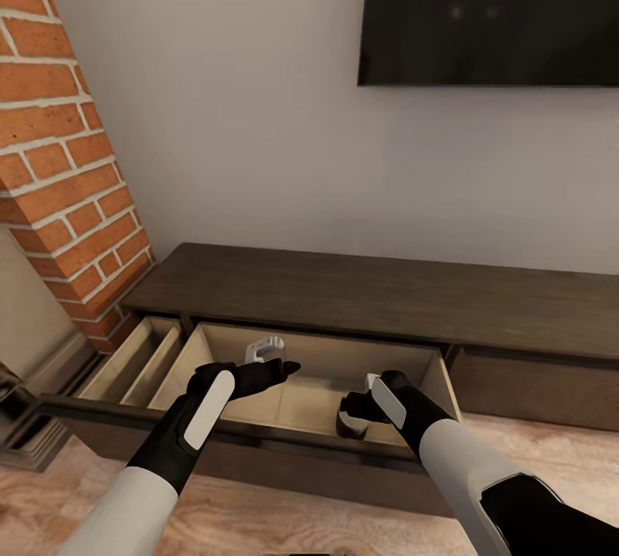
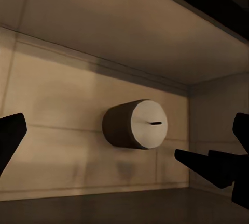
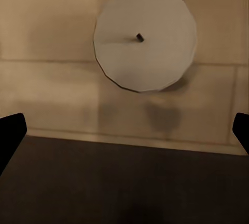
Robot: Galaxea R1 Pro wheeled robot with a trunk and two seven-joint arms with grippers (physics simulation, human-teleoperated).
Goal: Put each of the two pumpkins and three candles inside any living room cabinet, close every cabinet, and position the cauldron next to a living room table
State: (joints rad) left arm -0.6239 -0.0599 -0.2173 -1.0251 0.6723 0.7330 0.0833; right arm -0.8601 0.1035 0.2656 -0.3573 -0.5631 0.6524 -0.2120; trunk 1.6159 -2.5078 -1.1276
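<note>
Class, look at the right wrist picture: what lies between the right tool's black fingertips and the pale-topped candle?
Only bare pale wood drawer floor and the dark drawer front edge; nothing else separates the open right tool from the candle.

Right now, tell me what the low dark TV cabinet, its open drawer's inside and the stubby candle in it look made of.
Low dark-brown TV cabinet: matte wood, going by faint grain. Open drawer's pale interior: light unfinished-looking wood or board. Short grey-brown candle: probably wax, with a smooth pale top and tiny dark wick.
</note>
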